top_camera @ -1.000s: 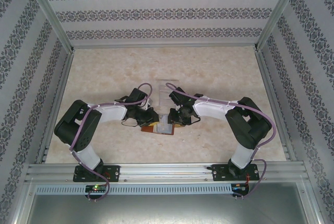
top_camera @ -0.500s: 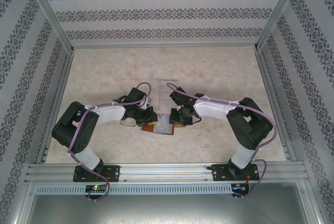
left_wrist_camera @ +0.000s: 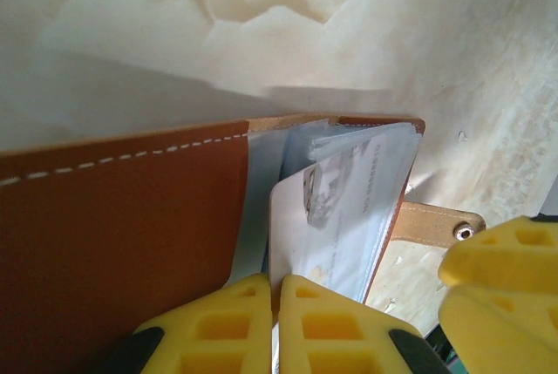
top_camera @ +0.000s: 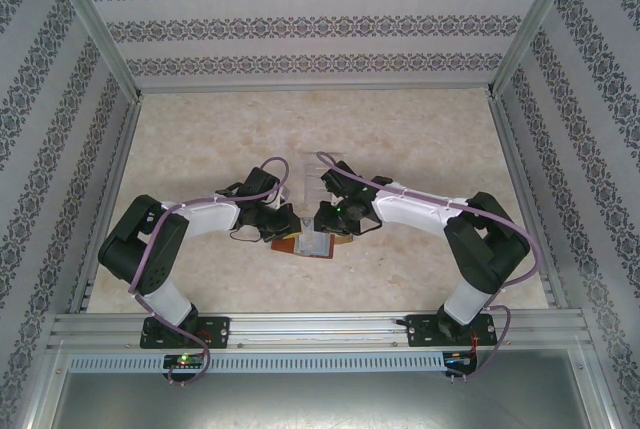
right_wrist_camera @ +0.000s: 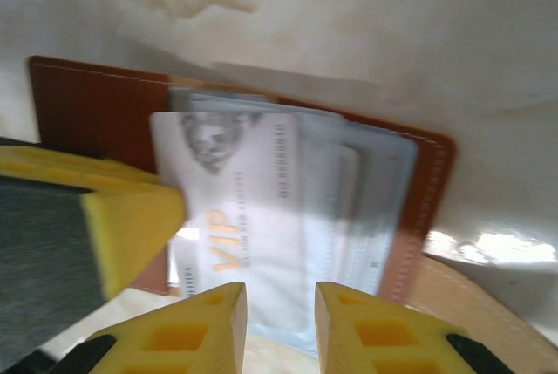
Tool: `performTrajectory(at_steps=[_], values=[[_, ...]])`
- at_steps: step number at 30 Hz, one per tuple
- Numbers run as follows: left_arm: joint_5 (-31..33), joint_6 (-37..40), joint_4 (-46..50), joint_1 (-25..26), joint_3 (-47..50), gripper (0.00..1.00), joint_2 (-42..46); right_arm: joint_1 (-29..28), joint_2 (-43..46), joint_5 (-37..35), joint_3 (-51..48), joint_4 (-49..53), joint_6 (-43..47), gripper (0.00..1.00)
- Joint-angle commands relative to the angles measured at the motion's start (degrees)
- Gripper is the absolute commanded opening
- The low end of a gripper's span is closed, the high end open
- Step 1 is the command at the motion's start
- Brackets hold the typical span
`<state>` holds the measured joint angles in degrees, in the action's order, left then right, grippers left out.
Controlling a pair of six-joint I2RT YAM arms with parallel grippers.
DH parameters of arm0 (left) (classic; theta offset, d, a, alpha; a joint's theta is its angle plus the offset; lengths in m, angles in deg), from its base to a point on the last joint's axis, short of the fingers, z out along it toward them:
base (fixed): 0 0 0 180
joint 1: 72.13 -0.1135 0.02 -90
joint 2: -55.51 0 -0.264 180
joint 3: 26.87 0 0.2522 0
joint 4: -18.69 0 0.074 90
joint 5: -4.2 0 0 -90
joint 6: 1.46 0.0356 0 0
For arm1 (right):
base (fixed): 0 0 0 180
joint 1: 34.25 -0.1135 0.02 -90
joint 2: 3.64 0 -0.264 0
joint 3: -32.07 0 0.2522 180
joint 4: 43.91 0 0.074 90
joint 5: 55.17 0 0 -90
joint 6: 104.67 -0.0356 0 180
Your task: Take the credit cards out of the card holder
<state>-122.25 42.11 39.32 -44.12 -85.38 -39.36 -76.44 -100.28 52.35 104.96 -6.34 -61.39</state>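
The reddish-brown card holder (top_camera: 284,244) lies open on the table between both arms. The pale credit cards (top_camera: 316,244) show in its grey-blue pockets. My left gripper (top_camera: 287,227) is at its left half. In the left wrist view its yellow jaws (left_wrist_camera: 275,304) are shut on a thin edge of the card holder (left_wrist_camera: 113,234), right beside a white card (left_wrist_camera: 301,226). My right gripper (right_wrist_camera: 279,322) is mostly shut. It hovers over the near end of a white "VIP" card (right_wrist_camera: 235,208) that sticks out of the card holder (right_wrist_camera: 87,104). The left gripper's finger (right_wrist_camera: 131,213) covers that card's left edge.
A clear plastic box (top_camera: 312,165) stands just behind the card holder, between the two wrists. The holder's tan strap tab (left_wrist_camera: 436,221) lies flat on the marbled tabletop (top_camera: 420,139). Patterned walls and metal rails close the table in on three sides.
My right gripper has slid left over the cards and its jaws have narrowed a little. The left gripper has closed fully at the card holder's edge.
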Motion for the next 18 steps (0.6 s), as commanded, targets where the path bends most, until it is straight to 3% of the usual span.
performTrajectory(at_steps=[1,18], values=[[0.8,1.7,2.3,-0.7,-0.8,0.07,-0.8,-0.5,-2.2,2.8,1.5,-2.1,-1.1,0.27],[0.4,1.7,2.4,-0.8,-0.9,0.07,-1.0,-0.5,-7.8,2.2,1.5,-0.2,0.3,0.28]])
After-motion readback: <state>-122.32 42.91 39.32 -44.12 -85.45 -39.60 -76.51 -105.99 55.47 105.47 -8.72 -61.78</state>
